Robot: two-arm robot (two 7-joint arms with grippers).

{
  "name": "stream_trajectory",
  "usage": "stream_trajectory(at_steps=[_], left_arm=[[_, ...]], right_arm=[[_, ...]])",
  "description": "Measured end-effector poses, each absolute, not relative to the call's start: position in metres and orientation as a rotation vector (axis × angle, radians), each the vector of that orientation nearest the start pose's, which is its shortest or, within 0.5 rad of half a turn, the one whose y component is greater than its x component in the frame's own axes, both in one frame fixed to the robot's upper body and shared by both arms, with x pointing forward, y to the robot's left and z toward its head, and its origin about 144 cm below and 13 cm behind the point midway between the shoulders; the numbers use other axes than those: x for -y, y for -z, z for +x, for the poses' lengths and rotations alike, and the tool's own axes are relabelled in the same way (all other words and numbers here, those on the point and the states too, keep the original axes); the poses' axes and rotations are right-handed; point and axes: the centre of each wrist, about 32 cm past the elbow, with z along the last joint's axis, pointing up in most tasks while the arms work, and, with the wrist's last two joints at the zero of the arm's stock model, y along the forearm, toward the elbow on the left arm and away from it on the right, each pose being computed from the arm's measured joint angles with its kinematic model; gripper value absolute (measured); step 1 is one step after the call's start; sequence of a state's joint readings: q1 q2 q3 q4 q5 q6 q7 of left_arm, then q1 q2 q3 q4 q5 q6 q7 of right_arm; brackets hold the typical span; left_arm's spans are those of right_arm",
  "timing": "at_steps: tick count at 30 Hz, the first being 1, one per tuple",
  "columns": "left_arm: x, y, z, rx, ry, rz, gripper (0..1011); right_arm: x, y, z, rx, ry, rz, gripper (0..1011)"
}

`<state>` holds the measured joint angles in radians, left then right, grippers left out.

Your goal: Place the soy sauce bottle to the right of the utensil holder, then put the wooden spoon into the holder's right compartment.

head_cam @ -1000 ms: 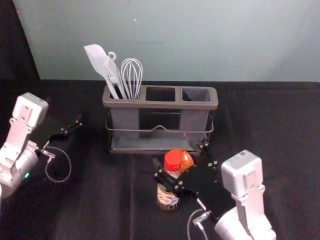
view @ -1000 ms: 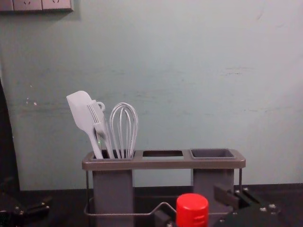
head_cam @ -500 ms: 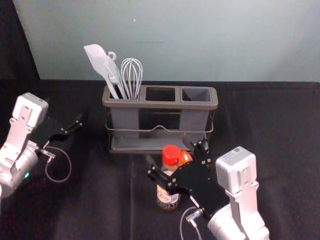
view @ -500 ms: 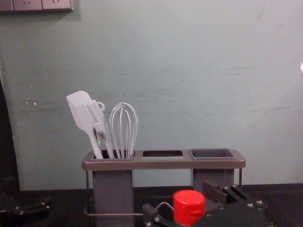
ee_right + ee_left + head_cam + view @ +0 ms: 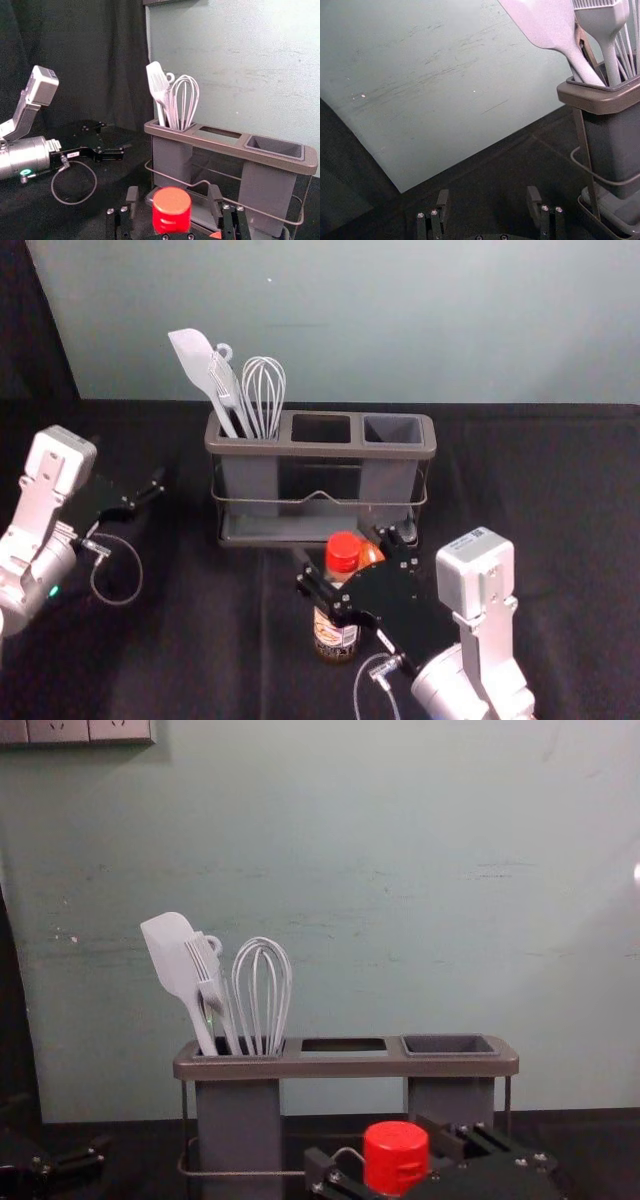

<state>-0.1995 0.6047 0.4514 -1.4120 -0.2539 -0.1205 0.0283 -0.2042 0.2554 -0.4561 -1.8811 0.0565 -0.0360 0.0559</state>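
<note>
The soy sauce bottle (image 5: 336, 634), red-capped and dark with a label, stands in front of the utensil holder (image 5: 320, 448). Around its upper part is my right gripper (image 5: 338, 545). In the right wrist view the red cap (image 5: 171, 210) lies between the spread fingers of my right gripper (image 5: 173, 194), with gaps at both sides. My left gripper (image 5: 130, 470) rests left of the holder; in the left wrist view the left gripper (image 5: 488, 195) is open and empty. A brown piece (image 5: 588, 47) shows behind the spatula; I cannot tell whether it is the wooden spoon.
An orange-topped item (image 5: 370, 554) is just behind the bottle, partly hidden by my right gripper. The holder's left compartment holds a spatula (image 5: 196, 365), a brush and a whisk (image 5: 264, 390). Dark cloth (image 5: 540, 490) covers the table right of the holder.
My right gripper has moved left and toward the holder in the head view. The red cap has shifted slightly left and away from me. The left arm has stayed still.
</note>
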Motion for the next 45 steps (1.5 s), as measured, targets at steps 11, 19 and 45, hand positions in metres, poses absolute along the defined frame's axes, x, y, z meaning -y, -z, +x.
stream_trajectory(at_steps=[11,19,45], left_arm=[[-0.31,-1.14,0.489,0.285,-1.248,0.305,1000],[-0.31,-1.14,0.489,0.285,-1.248,0.304,1000],[-0.31,-1.14,0.489,0.285,-1.248,0.305,1000]], right_arm=[[0.143,-1.16,0.362,0.095,1.006,-0.006,593],[0.144,-1.161,0.362,0.1,1.008,-0.009,381],[0.226,-1.205,0.355,0.145,1.002,-0.011,381]])
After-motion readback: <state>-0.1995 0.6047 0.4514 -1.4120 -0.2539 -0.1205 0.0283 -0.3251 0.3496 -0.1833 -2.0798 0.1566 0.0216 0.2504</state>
